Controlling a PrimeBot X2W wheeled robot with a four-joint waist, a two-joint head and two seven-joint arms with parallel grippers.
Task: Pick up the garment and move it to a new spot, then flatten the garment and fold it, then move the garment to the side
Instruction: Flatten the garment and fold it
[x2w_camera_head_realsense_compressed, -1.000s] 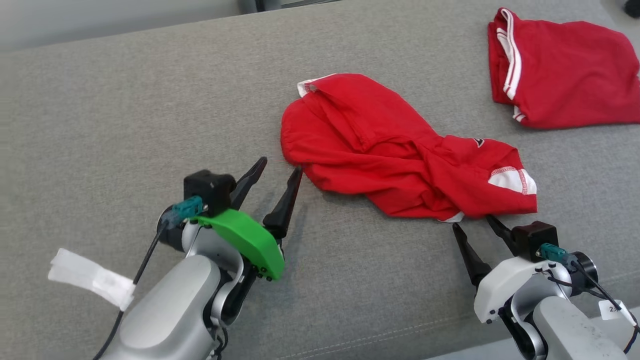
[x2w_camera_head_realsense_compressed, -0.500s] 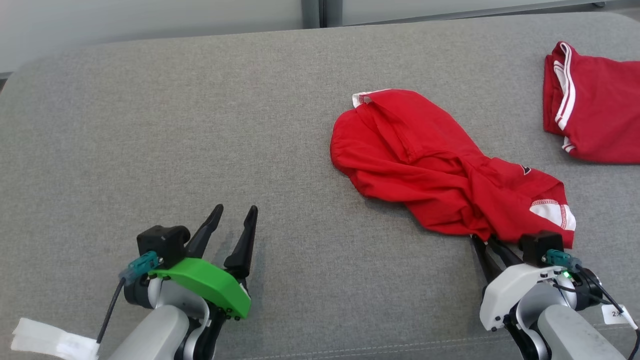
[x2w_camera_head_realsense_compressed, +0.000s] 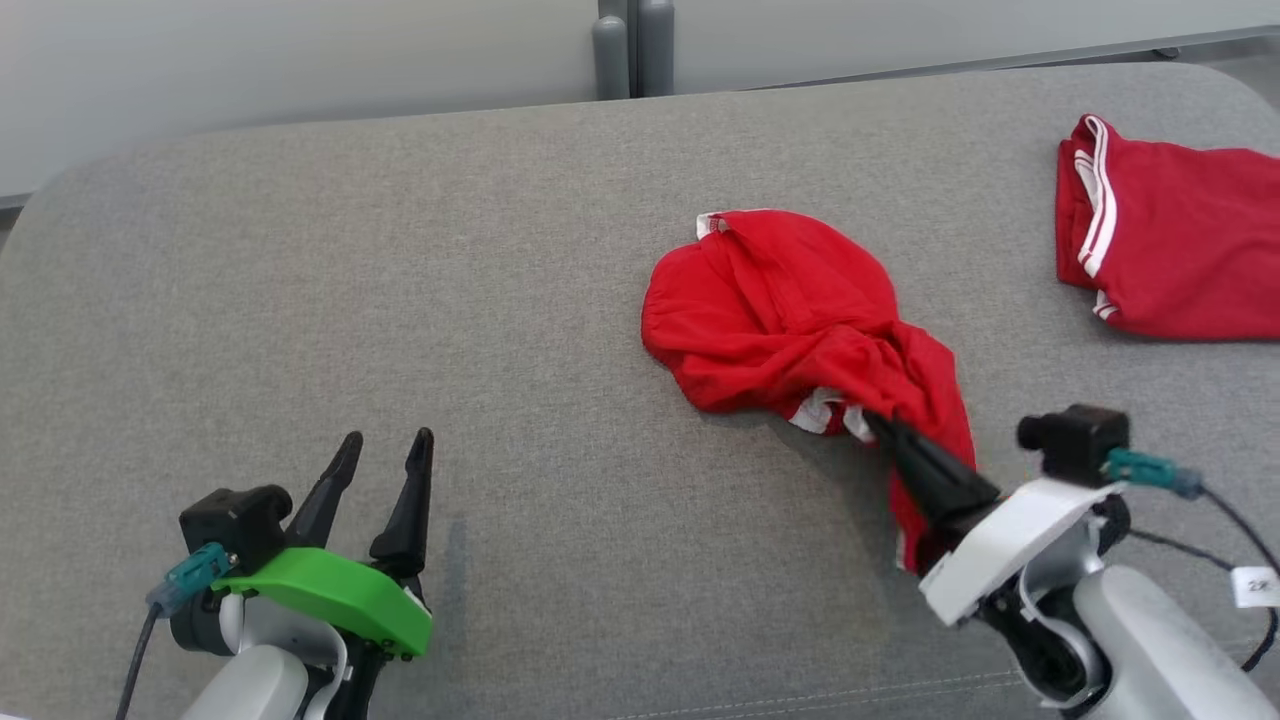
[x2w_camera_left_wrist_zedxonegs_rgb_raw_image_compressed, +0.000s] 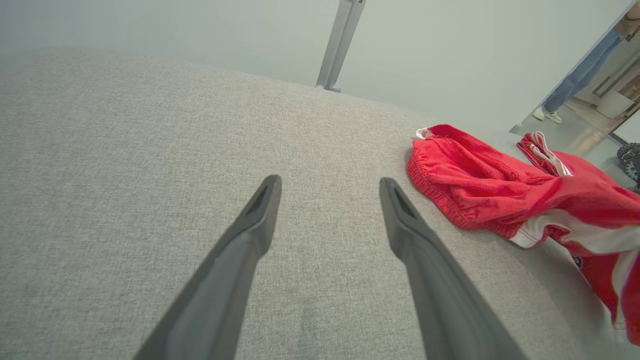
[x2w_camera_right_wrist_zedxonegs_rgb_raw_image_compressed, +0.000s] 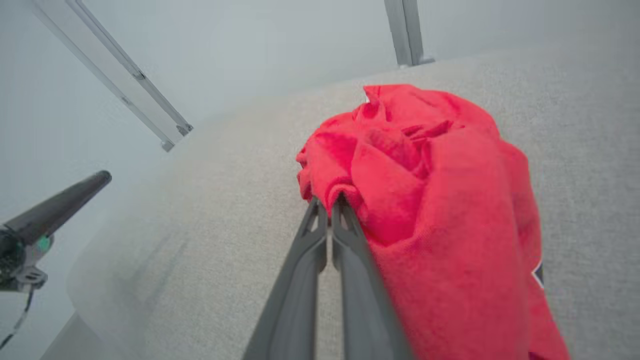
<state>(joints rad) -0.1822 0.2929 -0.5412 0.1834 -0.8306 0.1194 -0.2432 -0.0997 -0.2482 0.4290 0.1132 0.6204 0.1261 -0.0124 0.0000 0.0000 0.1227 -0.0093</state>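
The garment (x2w_camera_head_realsense_compressed: 780, 320) is a crumpled red piece with white trim, lying right of centre on the grey cushion (x2w_camera_head_realsense_compressed: 400, 280). My right gripper (x2w_camera_head_realsense_compressed: 875, 428) is shut on its near edge and holds that fold lifted, with red cloth hanging from the fingertips. The right wrist view shows the closed fingertips (x2w_camera_right_wrist_zedxonegs_rgb_raw_image_compressed: 327, 206) pinching the garment (x2w_camera_right_wrist_zedxonegs_rgb_raw_image_compressed: 425, 190), which bunches up over them. My left gripper (x2w_camera_head_realsense_compressed: 385, 455) stands open at the lower left, well apart from the cloth. Its spread fingers (x2w_camera_left_wrist_zedxonegs_rgb_raw_image_compressed: 260, 210) hover over bare cushion, with the garment (x2w_camera_left_wrist_zedxonegs_rgb_raw_image_compressed: 480, 185) off to their right.
A second red garment (x2w_camera_head_realsense_compressed: 1180, 250) with white stripes lies folded at the far right of the cushion. Behind the cushion stand a pale wall and a grey post (x2w_camera_head_realsense_compressed: 625, 50). The cushion's rounded left end (x2w_camera_head_realsense_compressed: 60, 200) and front seam lie close.
My right gripper closed on the garment's near edge and lifted it, bunching the cloth toward the middle. The left gripper drew back to the lower left. The camera also shifted.
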